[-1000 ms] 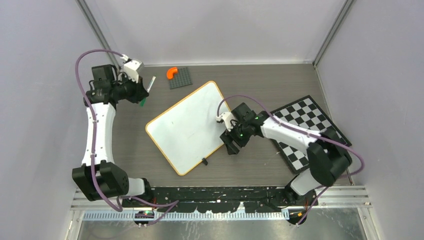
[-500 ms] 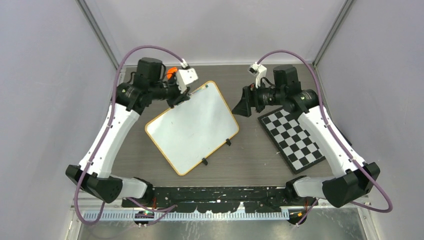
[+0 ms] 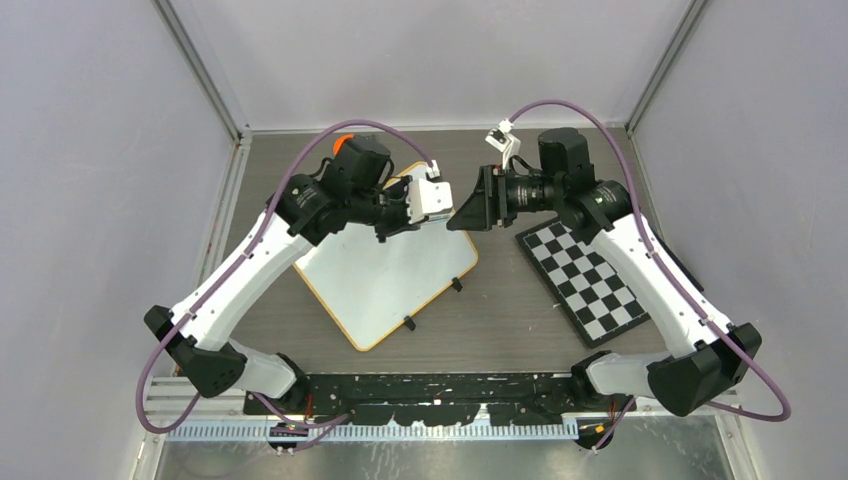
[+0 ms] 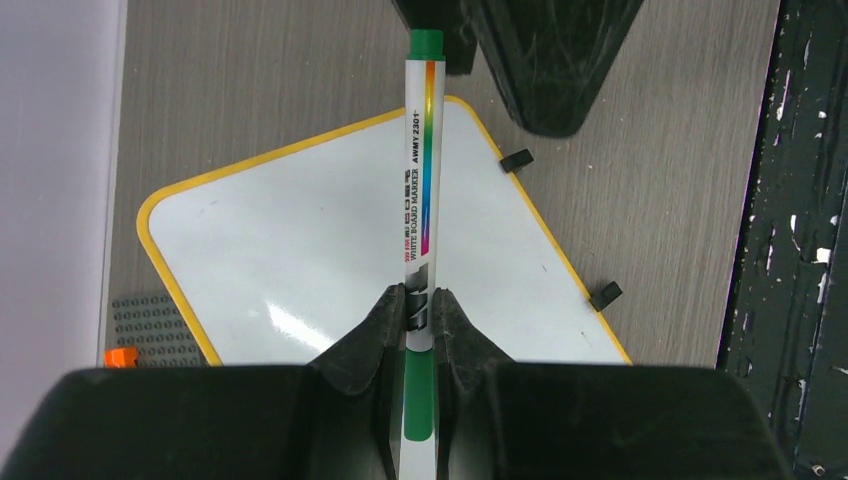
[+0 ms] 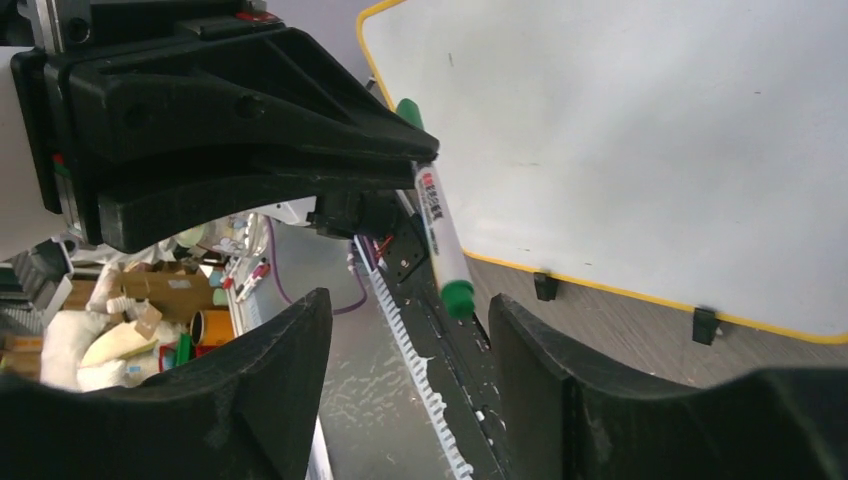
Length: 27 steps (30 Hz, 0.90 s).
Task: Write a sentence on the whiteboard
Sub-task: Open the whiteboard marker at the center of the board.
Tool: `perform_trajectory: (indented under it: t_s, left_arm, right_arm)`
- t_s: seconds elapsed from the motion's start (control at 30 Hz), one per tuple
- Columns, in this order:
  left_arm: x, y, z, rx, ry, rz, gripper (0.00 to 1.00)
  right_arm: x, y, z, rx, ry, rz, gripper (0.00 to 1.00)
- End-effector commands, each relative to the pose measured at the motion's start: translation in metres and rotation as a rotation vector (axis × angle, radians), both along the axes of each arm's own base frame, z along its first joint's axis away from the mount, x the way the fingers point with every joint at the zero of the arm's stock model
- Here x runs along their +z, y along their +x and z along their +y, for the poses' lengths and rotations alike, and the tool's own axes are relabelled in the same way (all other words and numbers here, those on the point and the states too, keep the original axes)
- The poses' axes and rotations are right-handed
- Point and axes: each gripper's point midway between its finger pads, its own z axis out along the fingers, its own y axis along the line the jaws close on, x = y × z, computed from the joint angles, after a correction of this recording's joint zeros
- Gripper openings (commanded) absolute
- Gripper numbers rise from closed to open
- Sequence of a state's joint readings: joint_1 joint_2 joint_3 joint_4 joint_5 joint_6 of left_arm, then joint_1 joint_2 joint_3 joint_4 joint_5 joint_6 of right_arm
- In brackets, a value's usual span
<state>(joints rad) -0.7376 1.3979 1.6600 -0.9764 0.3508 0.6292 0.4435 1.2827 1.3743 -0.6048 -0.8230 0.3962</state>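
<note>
A grey-brown wooden table (image 3: 510, 330) is shut in by pale walls (image 3: 90, 150). One whiteboard (image 3: 385, 280) is laid flat in the middle, with one checkerboard (image 3: 590, 285) to its right. One marker (image 4: 420, 180) is pinched by the left gripper (image 4: 420, 300) above the board, and the right gripper (image 5: 405, 320) is partly open and closing at the marker's free end.

yellow-rimmed white whiteboard (image 4: 300, 250), green-capped marker (image 4: 420, 180)

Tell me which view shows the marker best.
Left wrist: the marker runs nearly full length, label legible, clamped in the left gripper. Right wrist shows it foreshortened, its green end near the open right gripper. Top external barely shows it.
</note>
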Motion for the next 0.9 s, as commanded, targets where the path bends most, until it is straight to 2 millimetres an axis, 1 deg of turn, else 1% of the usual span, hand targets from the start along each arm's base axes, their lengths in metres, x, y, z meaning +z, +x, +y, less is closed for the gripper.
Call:
perform_trajectory:
  t_s: [0.0, 0.13, 0.33, 0.47, 0.5, 0.57, 0.63, 0.67, 0.7, 0.73, 0.83, 0.87]
  left_arm:
    - [0.018, -0.002, -0.008, -0.001, -0.034, -0.033, 0.0]
    - [0.023, -0.004, -0.014, -0.013, -0.054, -0.035, 0.0]
    - [0.024, -0.014, -0.02, -0.056, -0.065, -0.021, 0.0]
    - [0.024, -0.018, -0.022, -0.069, -0.064, -0.022, 0.0]
    - [0.024, -0.018, -0.023, -0.072, -0.065, -0.02, 0.0]
    - [0.024, -0.02, -0.024, -0.077, -0.066, -0.018, 0.0]
    - [0.024, -0.02, -0.025, -0.076, -0.069, -0.014, 0.0]
    - [0.025, -0.021, -0.025, -0.074, -0.07, -0.011, 0.0]
    - [0.026, -0.021, -0.023, -0.067, -0.067, -0.005, 0.04]
    - [0.026, -0.023, -0.02, -0.057, -0.061, 0.007, 0.15]
    - [0.027, -0.029, -0.006, -0.065, -0.076, 0.064, 0.62]
    - [0.027, -0.03, 0.0, -0.061, -0.092, 0.087, 0.68]
  right_arm:
    - [0.015, -0.005, 0.011, 0.026, 0.053, -0.008, 0.6]
    - [0.017, -0.006, 0.018, 0.041, 0.069, 0.01, 0.5]
    - [0.012, -0.006, 0.023, 0.051, 0.061, 0.023, 0.44]
    - [0.009, -0.007, 0.025, 0.052, 0.054, 0.029, 0.39]
    - [0.008, -0.007, 0.025, 0.053, 0.054, 0.028, 0.35]
    - [0.007, -0.008, 0.026, 0.057, 0.05, 0.028, 0.24]
    - [0.007, -0.008, 0.026, 0.06, 0.049, 0.027, 0.11]
    - [0.007, -0.009, 0.026, 0.061, 0.048, 0.023, 0.03]
    - [0.007, -0.009, 0.025, 0.063, 0.045, 0.019, 0.01]
    - [0.007, -0.01, 0.024, 0.064, 0.042, 0.014, 0.0]
    - [0.011, -0.008, 0.016, 0.048, 0.051, 0.011, 0.0]
    - [0.013, -0.007, 0.014, 0.043, 0.055, 0.01, 0.0]
